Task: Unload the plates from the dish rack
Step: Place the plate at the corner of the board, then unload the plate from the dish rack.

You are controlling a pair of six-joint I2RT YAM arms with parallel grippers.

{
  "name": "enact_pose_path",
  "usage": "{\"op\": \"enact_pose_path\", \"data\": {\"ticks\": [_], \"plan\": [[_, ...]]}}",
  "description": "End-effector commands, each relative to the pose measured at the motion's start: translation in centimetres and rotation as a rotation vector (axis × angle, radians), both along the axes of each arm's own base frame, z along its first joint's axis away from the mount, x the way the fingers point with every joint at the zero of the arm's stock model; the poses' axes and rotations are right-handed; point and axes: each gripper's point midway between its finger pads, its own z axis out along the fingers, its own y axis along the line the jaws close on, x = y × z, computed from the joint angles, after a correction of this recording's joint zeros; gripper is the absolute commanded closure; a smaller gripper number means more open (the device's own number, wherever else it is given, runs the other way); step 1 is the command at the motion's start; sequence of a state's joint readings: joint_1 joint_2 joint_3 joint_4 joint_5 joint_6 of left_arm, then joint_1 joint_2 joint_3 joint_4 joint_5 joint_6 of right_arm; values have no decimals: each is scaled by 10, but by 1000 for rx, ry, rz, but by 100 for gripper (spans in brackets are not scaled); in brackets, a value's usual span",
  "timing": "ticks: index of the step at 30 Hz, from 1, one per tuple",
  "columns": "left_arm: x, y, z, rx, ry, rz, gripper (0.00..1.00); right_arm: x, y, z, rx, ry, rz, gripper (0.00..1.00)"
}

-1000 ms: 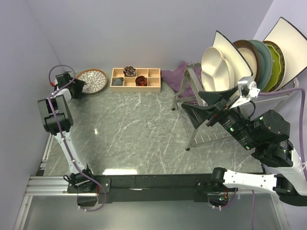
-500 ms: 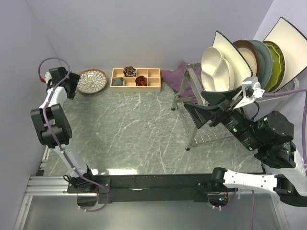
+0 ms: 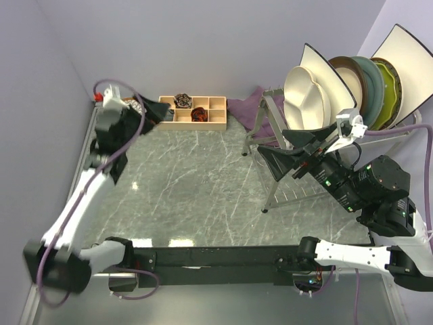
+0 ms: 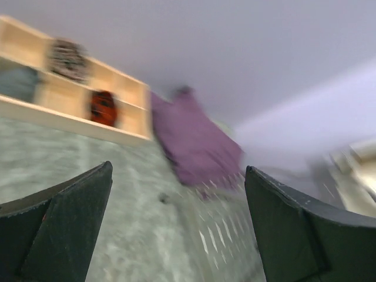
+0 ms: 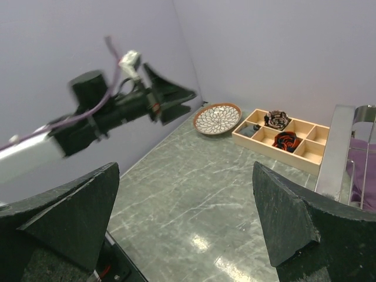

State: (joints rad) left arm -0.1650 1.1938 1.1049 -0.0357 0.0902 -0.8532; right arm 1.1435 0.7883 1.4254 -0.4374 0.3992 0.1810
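Now my left jaws and my right jaws both stand spread as wide as they go, with nothing between them. The left pair hangs in the upper left of the overhead view, beside the wooden tray [image 3: 191, 112]. The petal-patterned plate [image 5: 217, 118] lies flat on the desk [image 3: 196, 176] close by. The right pair hovers at the right, just before the dish rack [image 5: 338, 150], where the cream divided plate [image 3: 308, 98] fronts a row of upright plates. I judge one plate unloaded. Next I must grip the cream plate's rim and lift it clear of the tines.
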Motion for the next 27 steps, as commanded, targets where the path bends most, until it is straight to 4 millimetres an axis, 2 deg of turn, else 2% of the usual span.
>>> {"op": "enact_pose_path", "data": {"ticks": [1,2,3,8,13,17,20,21,22,27], "plan": [[-70,-43,55,-2,-302,-198,1,2,-3,13,10,-18,-18,0],[-83,-55,55,-3,-315,-242,1,3,-3,12,4,-15,-25,0],[-98,-58,56,-7,-338,-262,0,5,-3,11,-1,-11,-37,0],[-138,-95,34,-9,-341,-429,1,15,-1,4,-35,6,-87,0],[-157,-114,22,53,-366,-454,1,31,-11,-4,-101,48,-212,0],[-185,-145,13,78,-380,-589,1,42,-24,-11,-153,90,-322,0],[-199,-155,7,119,-391,-622,1,46,-33,-11,-175,98,-378,0],[-201,-153,10,115,-406,-608,1,47,-36,-9,-178,98,-400,0],[-204,-152,12,112,-421,-608,1,49,-49,-2,-175,98,-453,0],[-212,-147,-1,121,-466,-604,0,56,-69,19,-236,79,-577,0]]}}
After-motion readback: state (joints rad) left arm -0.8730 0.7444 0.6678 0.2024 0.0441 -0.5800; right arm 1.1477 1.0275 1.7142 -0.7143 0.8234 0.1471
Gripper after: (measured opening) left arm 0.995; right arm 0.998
